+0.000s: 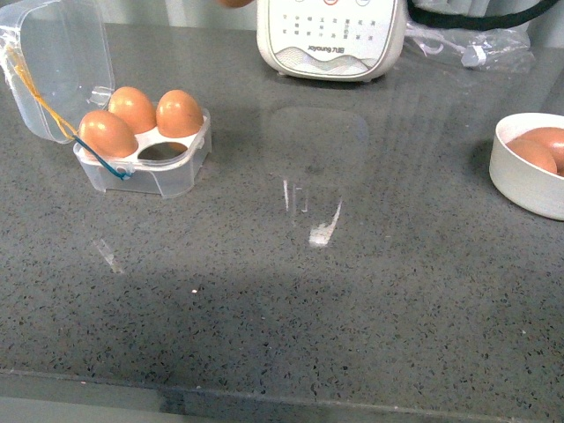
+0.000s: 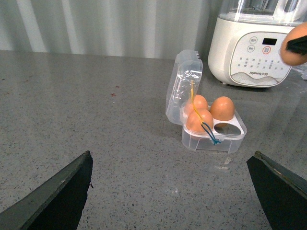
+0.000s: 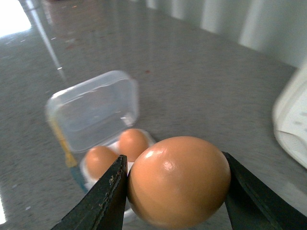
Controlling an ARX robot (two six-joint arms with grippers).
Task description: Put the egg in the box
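The box (image 1: 167, 181) lies left on my table (image 1: 352, 291), bowl (image 1: 526, 189) right, appliance (image 1: 330, 40) behind; my right tool (image 3: 175, 165) holds the egg (image 3: 178, 184).

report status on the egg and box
Right tool shut on egg, aloft. Left tool open, empty. Box open, three eggs in, one cell free. Nothing over that cell.

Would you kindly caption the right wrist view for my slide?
Right hand grips an egg, with the open box and other eggs beyond.
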